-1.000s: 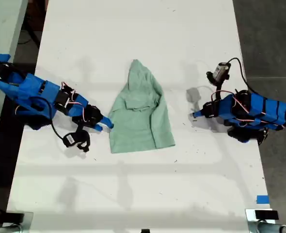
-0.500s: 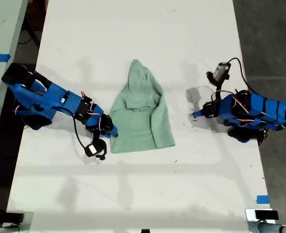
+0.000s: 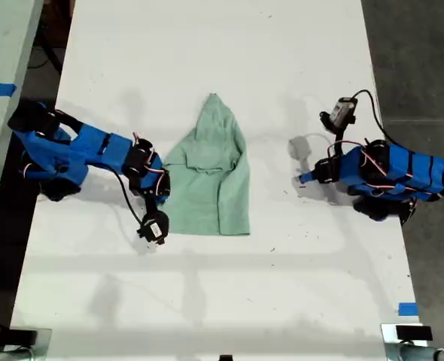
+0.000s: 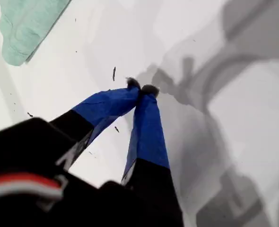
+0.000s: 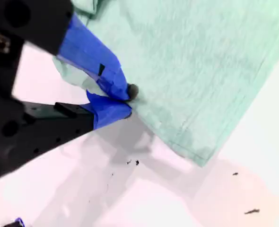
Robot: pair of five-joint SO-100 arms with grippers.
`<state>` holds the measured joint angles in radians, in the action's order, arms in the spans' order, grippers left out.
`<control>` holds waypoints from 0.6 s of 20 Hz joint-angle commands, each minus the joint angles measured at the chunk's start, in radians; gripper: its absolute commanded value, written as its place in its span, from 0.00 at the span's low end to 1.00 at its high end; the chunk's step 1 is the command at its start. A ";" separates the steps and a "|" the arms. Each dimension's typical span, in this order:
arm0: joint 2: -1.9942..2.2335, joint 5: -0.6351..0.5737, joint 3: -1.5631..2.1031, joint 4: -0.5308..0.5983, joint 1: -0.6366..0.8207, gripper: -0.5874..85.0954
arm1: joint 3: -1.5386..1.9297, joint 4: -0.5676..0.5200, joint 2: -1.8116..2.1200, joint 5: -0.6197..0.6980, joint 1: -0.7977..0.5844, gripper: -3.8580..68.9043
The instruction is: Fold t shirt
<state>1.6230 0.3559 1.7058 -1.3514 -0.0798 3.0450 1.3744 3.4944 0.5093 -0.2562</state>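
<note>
The white table [image 3: 207,316] is seen bearing the t shirt [image 3: 211,184] at mid-table, long axis running up the exterior view, its side edge pinched by my second gripper [image 5: 123,101], while my first gripper [image 4: 140,89], closed on nothing, is parked well apart

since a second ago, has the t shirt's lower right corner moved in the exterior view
Yes. The t shirt has been dragged toward the exterior view's left by my second gripper; its corner now lies farther from the parked first gripper.
</note>
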 commanded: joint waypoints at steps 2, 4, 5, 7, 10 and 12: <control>-0.081 -0.144 -0.296 -0.021 0.048 0.00 | 0.051 -0.017 0.009 0.012 0.011 0.07; -0.241 -0.235 -0.529 -0.021 0.058 0.00 | 0.051 -0.017 0.009 0.012 0.011 0.07; -0.322 -0.276 -0.653 -0.021 0.061 0.00 | 0.051 -0.017 0.009 0.012 0.011 0.07; -0.394 -0.341 -0.742 0.057 0.069 0.00 | 0.051 -0.017 0.009 0.012 0.011 0.07; -0.423 -0.407 -0.741 0.172 0.072 0.01 | 0.051 -0.017 0.009 0.017 0.011 0.07; -0.437 -0.437 -0.736 0.207 0.074 0.29 | 0.051 -0.017 0.009 0.017 0.011 0.07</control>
<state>1.1674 -0.0537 1.0293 -1.1796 -0.0215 3.0450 1.3744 3.4944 0.5093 -0.2562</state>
